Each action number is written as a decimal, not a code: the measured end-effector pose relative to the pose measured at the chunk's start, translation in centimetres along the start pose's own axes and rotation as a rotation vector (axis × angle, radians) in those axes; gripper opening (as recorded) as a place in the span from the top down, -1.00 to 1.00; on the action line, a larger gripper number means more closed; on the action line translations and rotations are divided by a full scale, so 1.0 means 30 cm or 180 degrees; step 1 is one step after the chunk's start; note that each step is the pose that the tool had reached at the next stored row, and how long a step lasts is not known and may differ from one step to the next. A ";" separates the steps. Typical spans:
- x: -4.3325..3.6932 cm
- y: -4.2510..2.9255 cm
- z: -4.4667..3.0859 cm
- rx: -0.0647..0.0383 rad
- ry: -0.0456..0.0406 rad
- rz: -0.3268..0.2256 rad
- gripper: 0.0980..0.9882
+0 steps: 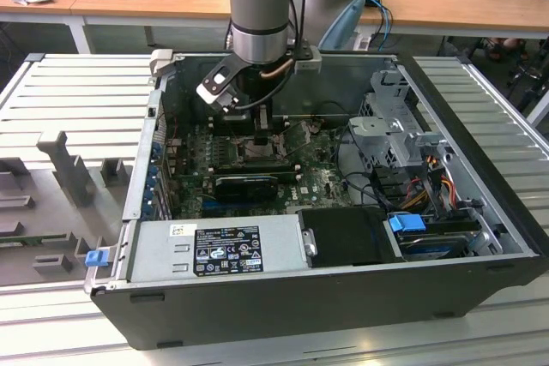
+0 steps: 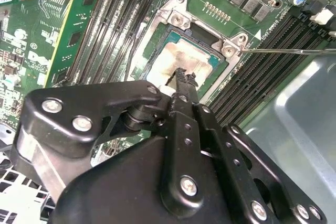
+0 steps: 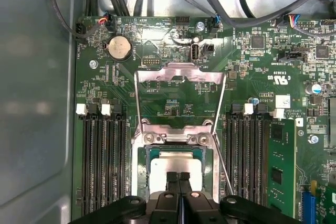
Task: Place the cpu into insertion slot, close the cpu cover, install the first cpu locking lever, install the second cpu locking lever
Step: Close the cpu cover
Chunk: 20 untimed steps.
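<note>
Exterior view, near edge of the bench (image 1: 480, 332): the computer case (image 1: 343, 306) lies open side up about mid-bench. The power supply (image 1: 214, 246) runs along the case's near wall. Behind it is the graphics card (image 1: 249, 184), and behind that your arm comes straight down with the tool (image 1: 262, 145) inside the case.

- **Tool and cpu:** In both wrist views the tool (image 2: 182, 73) (image 3: 178, 174) has its fingers pressed together with nothing between them. The tips rest on the pale face of the cpu (image 2: 176, 56) (image 3: 163, 163). The cpu sits flat inside the insertion slot (image 2: 176, 20), square with the silvery rim.
- **Room at the sides:** It is tight. Memory slots (image 3: 102, 166) run close along both side edges of the slot. A thin wire locking lever (image 3: 223, 166) stands unlatched just beside one side edge.
- **Beyond the slot:** In the first wrist view the cpu cover (image 3: 181, 74) is swung back off the slot's far edge, and the board shows through its cut-out. Past that, cables (image 3: 247, 3) cross the far edge of the board near the case wall.
</note>
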State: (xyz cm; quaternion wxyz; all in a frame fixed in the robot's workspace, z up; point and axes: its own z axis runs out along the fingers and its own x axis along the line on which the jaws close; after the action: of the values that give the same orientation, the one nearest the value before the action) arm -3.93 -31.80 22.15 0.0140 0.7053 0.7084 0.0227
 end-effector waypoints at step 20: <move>-0.005 0.032 -0.034 0.0000 0.0001 0.0000 0.98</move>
State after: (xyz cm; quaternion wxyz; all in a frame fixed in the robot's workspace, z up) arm -3.02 -31.97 23.20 0.0140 0.7053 0.7084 0.0227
